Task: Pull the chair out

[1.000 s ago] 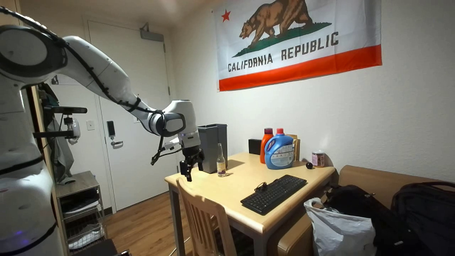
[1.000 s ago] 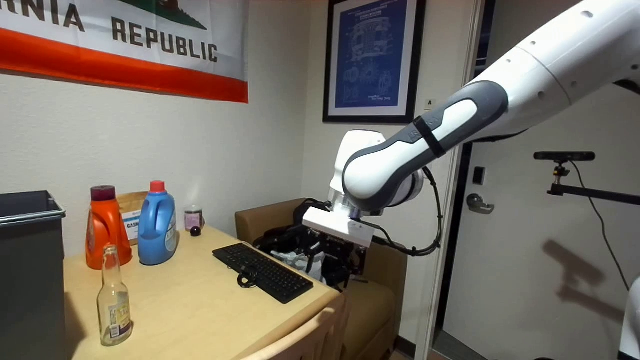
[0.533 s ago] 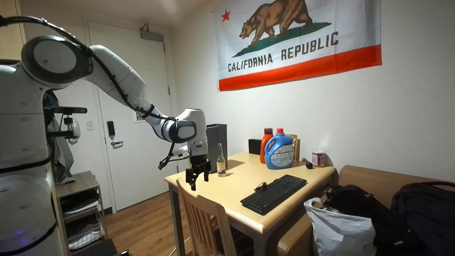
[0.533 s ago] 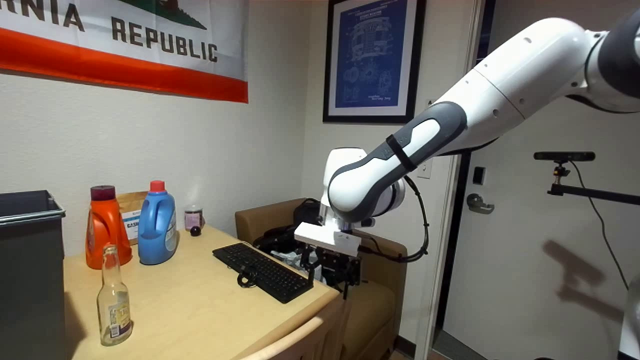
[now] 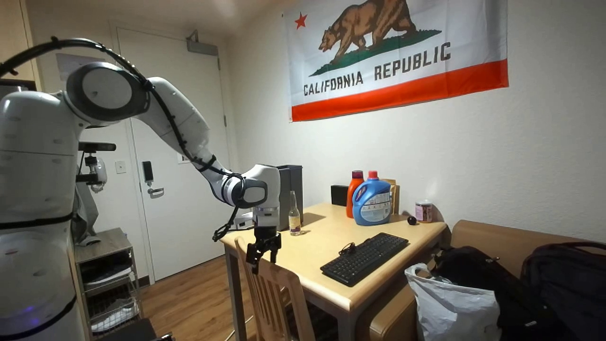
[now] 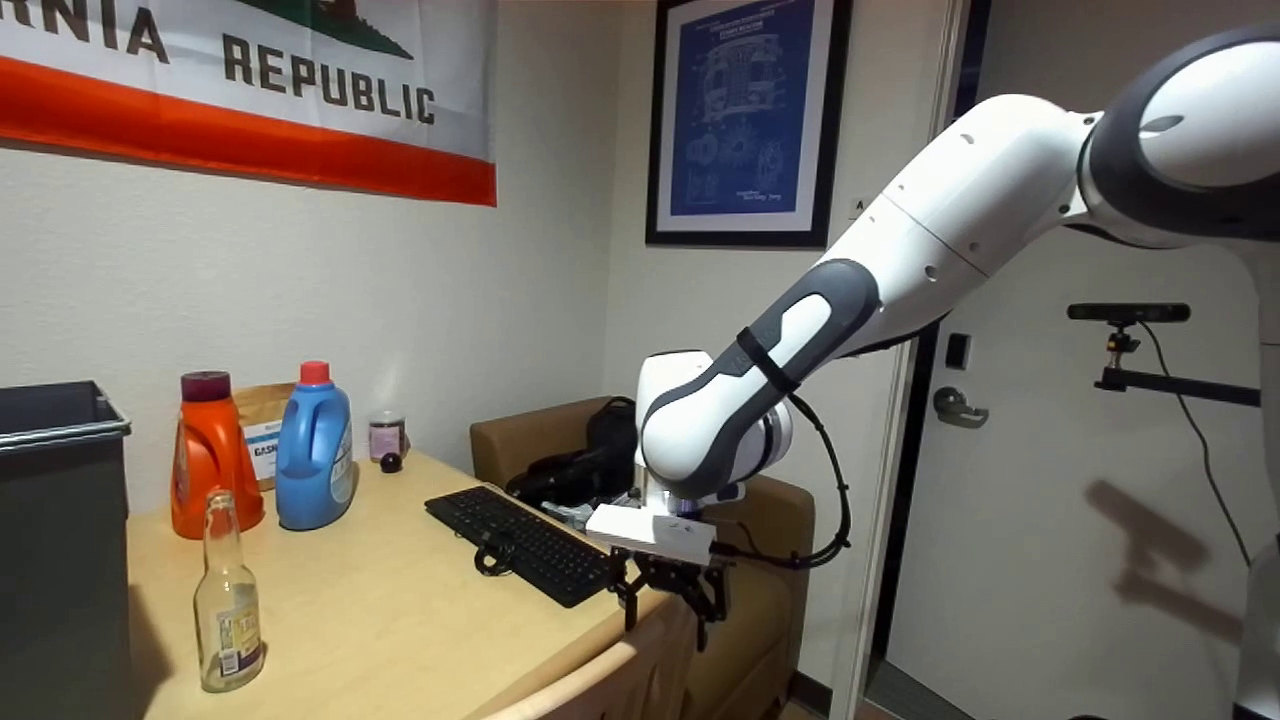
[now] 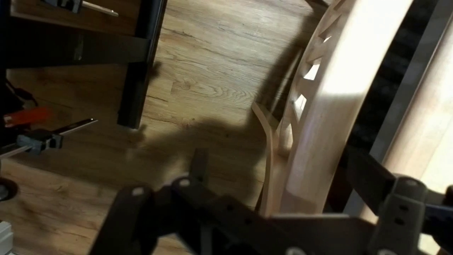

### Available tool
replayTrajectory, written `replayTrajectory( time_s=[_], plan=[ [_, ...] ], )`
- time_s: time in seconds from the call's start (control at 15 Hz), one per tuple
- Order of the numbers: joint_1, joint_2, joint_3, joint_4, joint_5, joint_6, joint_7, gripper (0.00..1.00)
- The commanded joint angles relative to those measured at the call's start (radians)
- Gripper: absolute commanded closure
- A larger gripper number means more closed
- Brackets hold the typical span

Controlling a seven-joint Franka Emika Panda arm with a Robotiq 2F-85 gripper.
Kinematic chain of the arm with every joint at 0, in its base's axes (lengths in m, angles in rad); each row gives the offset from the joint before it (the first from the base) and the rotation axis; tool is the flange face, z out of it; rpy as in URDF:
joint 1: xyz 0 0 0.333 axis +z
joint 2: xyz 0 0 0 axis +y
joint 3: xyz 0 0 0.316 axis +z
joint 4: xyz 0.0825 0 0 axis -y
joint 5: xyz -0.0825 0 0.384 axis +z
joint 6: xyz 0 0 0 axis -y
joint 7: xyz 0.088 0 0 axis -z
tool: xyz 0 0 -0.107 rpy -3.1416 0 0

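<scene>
The light tan wooden chair stands at the edge of the light wooden desk. Part of the chair's top rail also shows in an exterior view. My gripper is open at the top rail; it also shows in an exterior view. In the wrist view the open gripper spans the top rail of the chair. One finger is on the floor side, the other on the side of the desk. Both fingers look apart from the wood. The chair's legs are mostly hidden.
A keyboard lies on the desk. A glass bottle, a grey bin and detergent bottles stand on it. A tan couch is beside the desk. A black metal frame stands on the floor opposite the chair.
My gripper has moved down and toward the chair's top rail, from above it to around it. The fingers stay open. The chair has not moved.
</scene>
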Motion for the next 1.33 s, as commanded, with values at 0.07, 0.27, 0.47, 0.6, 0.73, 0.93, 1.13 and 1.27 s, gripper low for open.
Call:
replayTrajectory(
  time_s=[0.07,0.27,0.47,0.6,0.73,0.93,1.13,1.27],
  plan=[
    [0.043,0.037,-0.032,0.025,-0.031,0.016,0.044,0.00],
    [0.058,0.040,-0.042,0.025,-0.042,0.025,0.048,0.26],
    [0.072,0.025,-0.047,0.020,-0.058,0.034,0.056,0.49],
    [0.080,0.003,-0.046,0.006,-0.065,0.050,0.069,0.64],
    [0.085,-0.016,-0.044,-0.009,-0.062,0.070,0.065,0.79],
    [0.084,-0.028,-0.043,-0.027,-0.056,0.082,0.094,0.89],
    [0.085,-0.032,-0.041,-0.044,-0.055,0.088,0.108,0.89],
    [0.089,-0.041,-0.037,-0.067,-0.057,0.098,0.104,0.89]
  ],
)
